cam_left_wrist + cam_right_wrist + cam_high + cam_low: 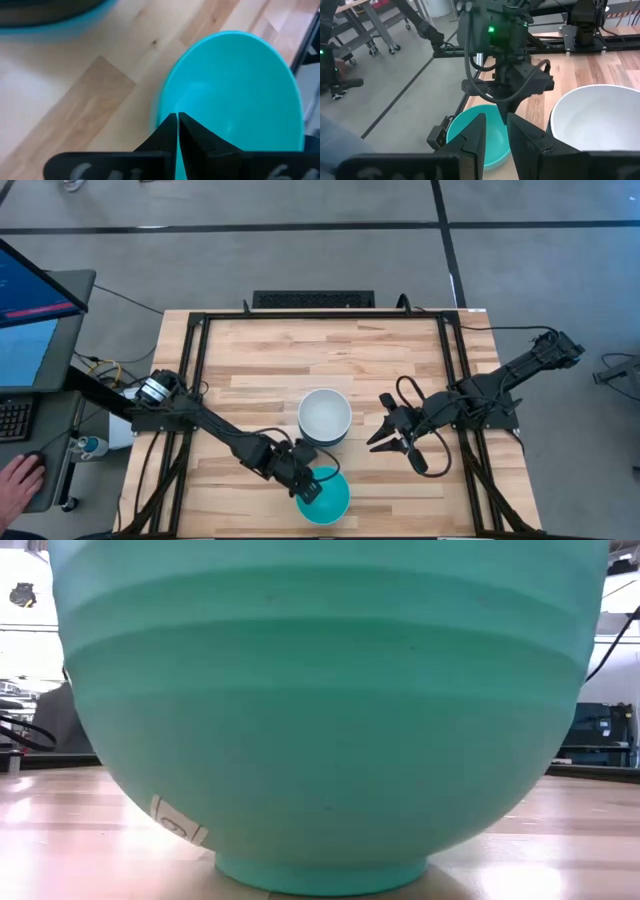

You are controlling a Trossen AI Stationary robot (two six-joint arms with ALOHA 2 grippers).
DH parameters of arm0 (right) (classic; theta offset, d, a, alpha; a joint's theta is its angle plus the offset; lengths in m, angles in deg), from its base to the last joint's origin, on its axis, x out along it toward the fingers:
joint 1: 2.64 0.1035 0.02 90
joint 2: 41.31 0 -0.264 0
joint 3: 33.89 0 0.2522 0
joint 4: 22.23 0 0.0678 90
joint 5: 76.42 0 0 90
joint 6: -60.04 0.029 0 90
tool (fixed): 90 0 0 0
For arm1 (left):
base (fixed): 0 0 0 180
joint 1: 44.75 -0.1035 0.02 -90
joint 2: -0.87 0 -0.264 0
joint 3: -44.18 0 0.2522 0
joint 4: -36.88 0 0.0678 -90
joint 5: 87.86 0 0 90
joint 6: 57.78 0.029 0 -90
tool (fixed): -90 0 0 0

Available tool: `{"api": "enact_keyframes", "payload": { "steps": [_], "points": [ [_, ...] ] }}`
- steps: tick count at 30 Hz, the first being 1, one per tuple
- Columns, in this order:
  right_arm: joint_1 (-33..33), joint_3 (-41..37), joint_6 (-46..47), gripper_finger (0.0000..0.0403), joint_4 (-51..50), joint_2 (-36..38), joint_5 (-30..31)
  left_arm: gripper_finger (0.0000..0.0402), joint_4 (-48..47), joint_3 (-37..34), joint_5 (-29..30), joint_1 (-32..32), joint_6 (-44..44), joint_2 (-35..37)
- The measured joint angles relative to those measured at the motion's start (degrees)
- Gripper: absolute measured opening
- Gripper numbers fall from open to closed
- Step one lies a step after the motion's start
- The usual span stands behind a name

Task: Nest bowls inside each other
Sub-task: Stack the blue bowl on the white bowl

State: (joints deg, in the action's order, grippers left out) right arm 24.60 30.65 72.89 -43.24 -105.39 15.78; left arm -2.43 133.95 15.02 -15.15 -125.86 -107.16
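Note:
A teal-green bowl (pixel 328 498) stands on its foot (pixel 320 875) close to the table's near edge and fills the low view. My left gripper (pixel 307 488) is shut just above the bowl. Behind the teal bowl, mid-table, a white bowl (pixel 324 415) sits on top of a stack. The stack's outer bowls show as black and cyan-blue (pixel 50 22) in the left wrist view. My right gripper (pixel 381 424) hangs open just right of the stack and touches nothing. My left gripper holds nothing. Both fingers are shut together. The fingers come from above, pointing down (pixel 507 107). The bowl stands upright on the table.
Black frame rails (pixel 195 370) run along the table's left, right and far sides. A monitor, a keyboard and a person's hand (pixel 20 480) are off the table's left side. Bare wood lies on the far half of the table (pixel 320 350).

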Motion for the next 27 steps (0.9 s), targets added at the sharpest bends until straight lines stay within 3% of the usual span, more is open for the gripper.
{"api": "enact_keyframes", "payload": {
  "steps": [4,17,23,27],
  "points": [
    [0.0,0.0,-1.4,0.0102,0.0,0.0,0.0,0.0009,2.3,0.0,-4.4,-0.6,-1.0,0.0],
    [-0.4,0.0,-1.3,0.0102,0.0,0.0,0.0,0.0062,3.0,0.0,-4.5,-4.1,3.8,0.0],
    [-0.4,0.0,-1.3,0.0102,0.0,0.0,0.0,0.0062,2.9,0.2,-10.7,-7.4,7.8,0.8],
    [-0.4,0.0,-1.3,0.0102,-0.3,0.0,0.0,0.0062,0.7,5.6,-6.9,-8.3,13.7,2.5]
  ]
}}
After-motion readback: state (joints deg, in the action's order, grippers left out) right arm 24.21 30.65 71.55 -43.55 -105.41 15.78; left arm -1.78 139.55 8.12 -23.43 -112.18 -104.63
